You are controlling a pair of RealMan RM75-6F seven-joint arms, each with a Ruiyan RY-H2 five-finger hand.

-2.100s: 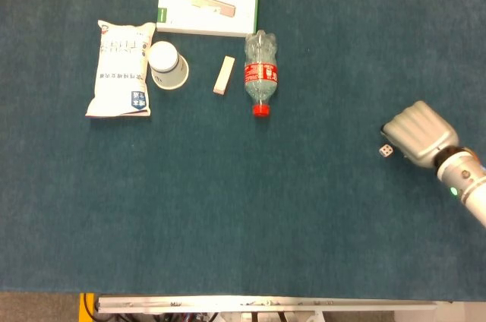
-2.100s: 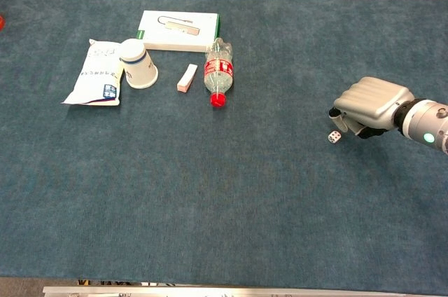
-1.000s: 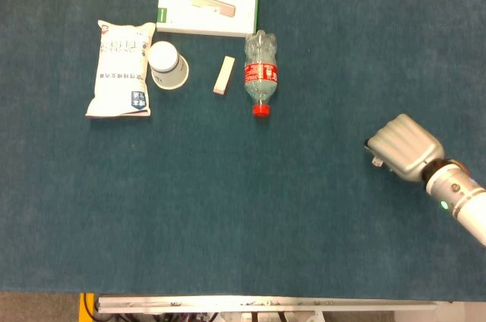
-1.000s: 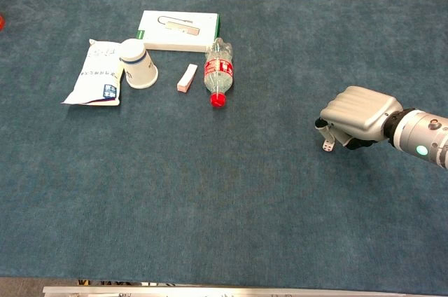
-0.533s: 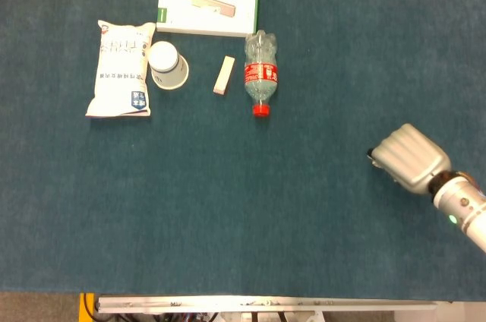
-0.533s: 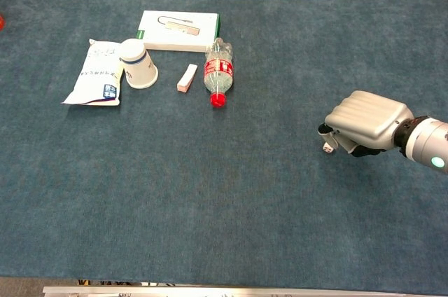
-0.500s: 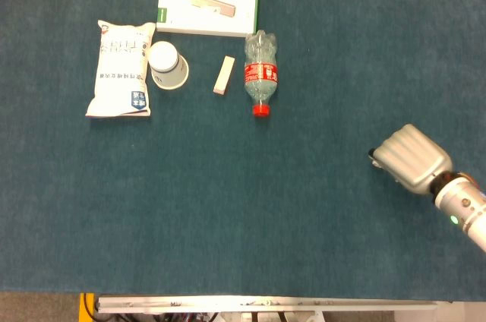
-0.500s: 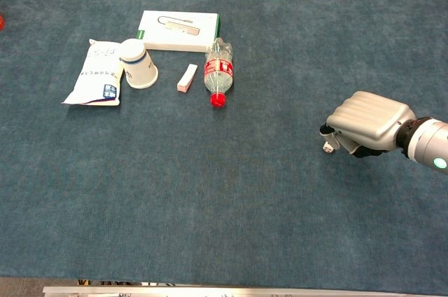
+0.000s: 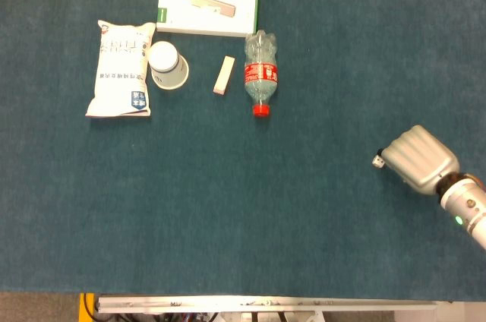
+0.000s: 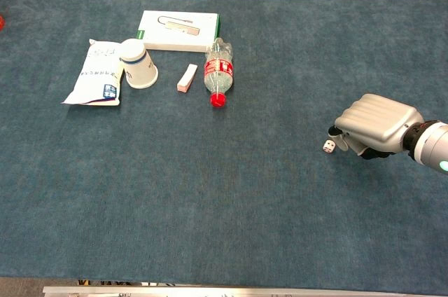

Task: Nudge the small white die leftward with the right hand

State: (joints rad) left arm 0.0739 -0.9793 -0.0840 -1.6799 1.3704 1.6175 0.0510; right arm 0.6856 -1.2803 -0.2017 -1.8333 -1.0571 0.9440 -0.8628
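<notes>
The small white die [image 10: 328, 146] lies on the blue cloth at the right, also peeking out at the left edge of the hand in the head view [image 9: 377, 160]. My right hand [image 10: 372, 125] [image 9: 418, 159] hovers just right of the die, its fingers curled in with nothing in them. In the chest view a narrow gap shows between the die and the fingertips. My left hand is outside both views.
At the back left lie a white snack bag [image 9: 121, 68], a paper cup upside down, a small beige block [image 9: 223, 75], a clear bottle with a red cap [image 9: 261, 71] and a white box [image 9: 208, 4]. The table's front edge [image 9: 266, 303] runs along the bottom.
The right hand pushed the die leftward over the cloth, then drew back to the right, so the die now lies uncovered a little left of where it started.
</notes>
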